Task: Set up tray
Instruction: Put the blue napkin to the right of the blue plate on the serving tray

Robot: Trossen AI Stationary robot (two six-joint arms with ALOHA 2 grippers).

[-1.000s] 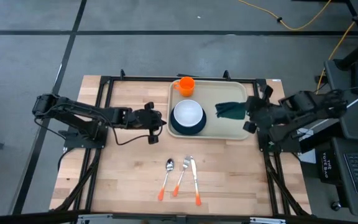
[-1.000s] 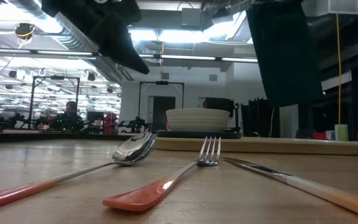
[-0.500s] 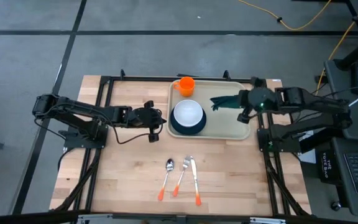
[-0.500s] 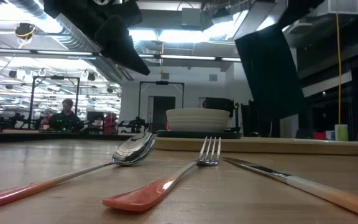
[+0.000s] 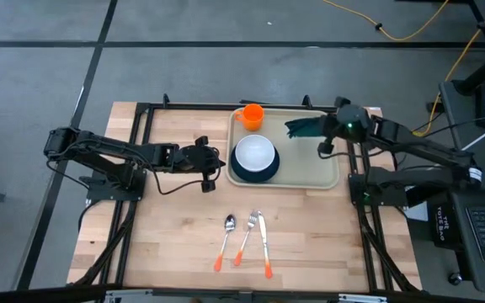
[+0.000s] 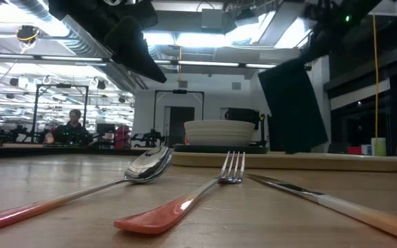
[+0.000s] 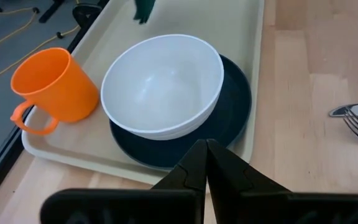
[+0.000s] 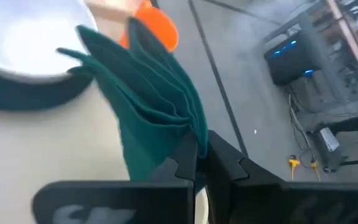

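The beige tray (image 5: pixel 308 172) lies at the table's far middle. On it stand an orange cup (image 5: pixel 252 114) and a white bowl (image 5: pixel 254 152) in a dark teal plate (image 5: pixel 269 174). My right gripper (image 5: pixel 320 128) is over the tray's far right corner, shut on a dark green napkin (image 5: pixel 302 126); in the low view the napkin (image 6: pixel 291 103) hangs down. My left gripper (image 5: pixel 218 162) hovers shut just left of the tray, its tips (image 7: pixel 204 147) pointing at the plate (image 7: pixel 234 106). My right gripper pinches the folded napkin between its two fingers at one end (image 8: pixel 188 134), over several pleated layers. The fingers slant downward from the table's right side. The napkin hangs below the gripper in loose folds; whether its lower end (image 6: pixel 302 146) touches the tray I cannot tell.
A spoon (image 5: pixel 227 238), a fork (image 5: pixel 247 236) and a knife (image 5: pixel 263 244), all with orange handles, lie side by side on the wood near the table's near edge. A black frame runs along the table's far edge and sides. The tray's right half is bare.
My right gripper has swung from the tray's right edge toward its far right corner, turning and sinking as it went. The napkin has gone with it and now hangs lower, its bottom edge near tray level.
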